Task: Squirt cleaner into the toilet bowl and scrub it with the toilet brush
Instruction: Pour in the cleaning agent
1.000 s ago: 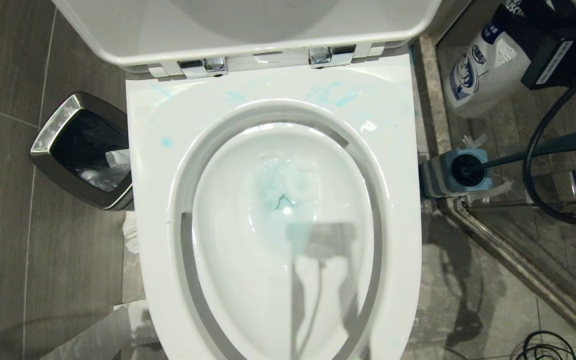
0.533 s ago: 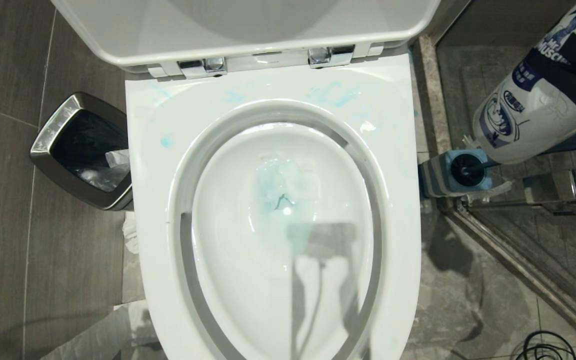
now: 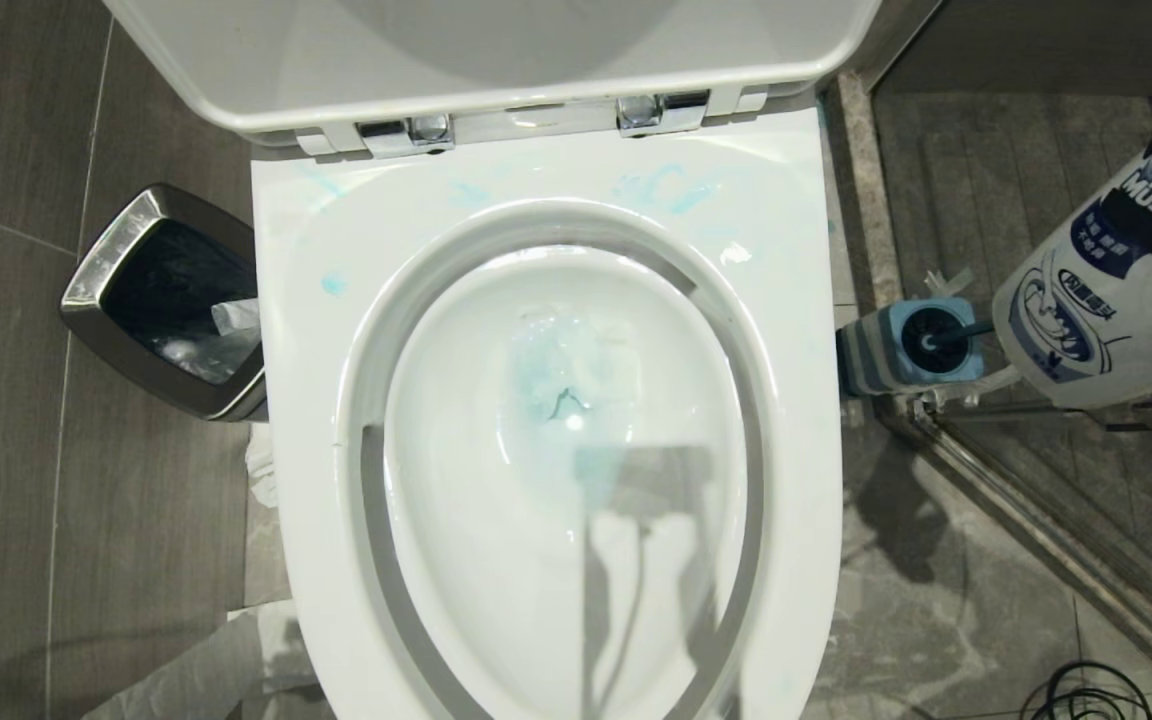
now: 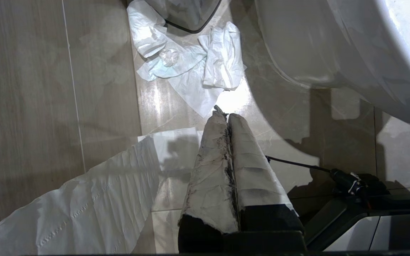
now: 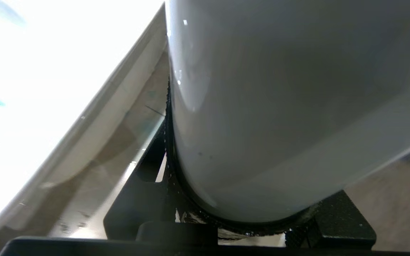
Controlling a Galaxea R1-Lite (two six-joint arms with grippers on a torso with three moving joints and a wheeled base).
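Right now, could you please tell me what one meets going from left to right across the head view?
Waste bin → toilet bowl → brush holder with the toilet brush → cleaner bottle, held by the right gripper.

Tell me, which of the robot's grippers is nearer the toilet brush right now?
The right. The right gripper, clamped on the cleaner bottle, hangs just beside the toilet brush in its holder. The left gripper hangs low over the floor on the toilet's other side.

text: "MR MUSCLE" in white on a dark blue band | on: cleaner point(image 3: 1111, 300) label | place: 3 o'clock of the head view | smaller print: unreadable
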